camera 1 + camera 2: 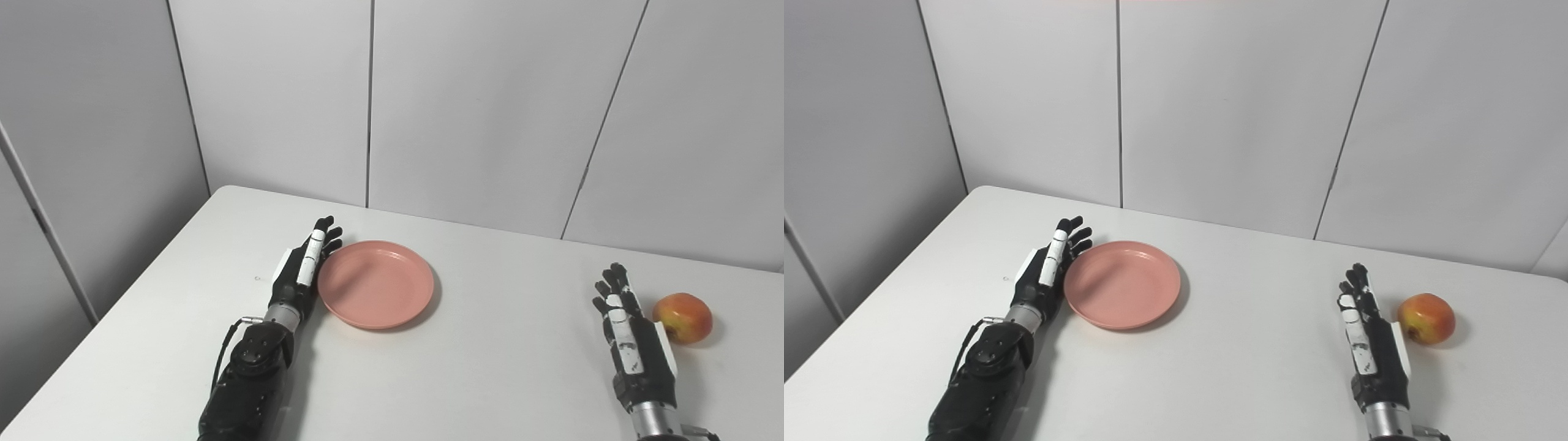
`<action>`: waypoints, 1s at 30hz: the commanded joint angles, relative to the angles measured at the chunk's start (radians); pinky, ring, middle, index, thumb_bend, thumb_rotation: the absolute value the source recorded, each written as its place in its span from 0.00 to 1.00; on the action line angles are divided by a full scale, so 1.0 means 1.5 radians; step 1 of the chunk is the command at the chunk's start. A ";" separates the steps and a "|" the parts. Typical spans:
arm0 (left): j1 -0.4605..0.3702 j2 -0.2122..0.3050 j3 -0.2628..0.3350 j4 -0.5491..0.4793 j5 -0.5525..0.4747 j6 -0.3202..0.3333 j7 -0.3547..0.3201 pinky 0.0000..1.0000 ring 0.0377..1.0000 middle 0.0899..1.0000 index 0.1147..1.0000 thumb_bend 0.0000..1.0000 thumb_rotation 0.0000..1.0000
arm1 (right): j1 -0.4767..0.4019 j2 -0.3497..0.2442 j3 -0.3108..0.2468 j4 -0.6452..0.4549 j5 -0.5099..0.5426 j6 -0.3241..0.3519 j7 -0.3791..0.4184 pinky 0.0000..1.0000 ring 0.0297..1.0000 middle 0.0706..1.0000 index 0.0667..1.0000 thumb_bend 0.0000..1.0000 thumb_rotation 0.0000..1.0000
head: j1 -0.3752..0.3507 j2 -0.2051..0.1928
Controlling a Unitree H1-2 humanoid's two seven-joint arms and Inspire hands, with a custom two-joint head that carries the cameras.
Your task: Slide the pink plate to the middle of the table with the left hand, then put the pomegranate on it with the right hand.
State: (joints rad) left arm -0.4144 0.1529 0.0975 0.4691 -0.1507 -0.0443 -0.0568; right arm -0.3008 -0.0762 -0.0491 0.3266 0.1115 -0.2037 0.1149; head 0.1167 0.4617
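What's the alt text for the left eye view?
The left hand rests edge-on against the left rim of an empty pink plate on a white table. The right hand, open, waits beside a pomegranate at far right.

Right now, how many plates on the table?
1. The pink plate lies left of the table's middle, its left rim against the left robot hand. Nothing on the table could hide another.

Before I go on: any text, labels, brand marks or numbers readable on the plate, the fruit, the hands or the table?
None: no readable text shows in either view.
Pink plate: plain, no mark.
Pomegranate: no sticker visible.
Left hand and right hand: white panels, no legible print.
Table: bare white.
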 commanded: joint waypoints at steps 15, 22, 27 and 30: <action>0.007 -0.010 -0.034 -0.076 0.003 0.055 -0.028 0.94 0.95 0.95 0.96 0.64 1.00 | 0.018 0.033 0.011 -0.036 -0.033 0.044 -0.039 0.94 0.95 0.95 0.94 0.63 0.84 | -0.074 0.028; 0.016 -0.018 -0.048 -0.104 0.008 0.074 -0.039 0.96 0.97 0.97 0.98 0.67 1.00 | 0.020 0.041 0.018 -0.060 -0.051 0.076 -0.056 0.94 0.94 0.95 0.94 0.66 0.86 | -0.086 0.042; 0.021 -0.026 -0.059 -0.114 0.006 0.081 -0.044 0.97 0.98 0.98 0.99 0.69 1.00 | 0.019 0.041 0.022 -0.058 -0.056 0.073 -0.059 0.94 0.95 0.97 0.95 0.62 0.89 | -0.091 0.045; 0.028 -0.031 -0.068 -0.129 0.007 0.094 -0.048 0.98 0.99 0.99 1.00 0.69 1.00 | 0.018 0.043 0.022 -0.059 -0.056 0.074 -0.060 0.93 0.95 0.96 0.94 0.64 0.88 | -0.091 0.045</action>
State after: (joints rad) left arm -0.3573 0.1166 0.0088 0.3094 -0.1443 0.0841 -0.1072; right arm -0.2660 -0.0184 -0.0184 0.2557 0.0238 -0.0928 0.0289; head -0.0199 0.5292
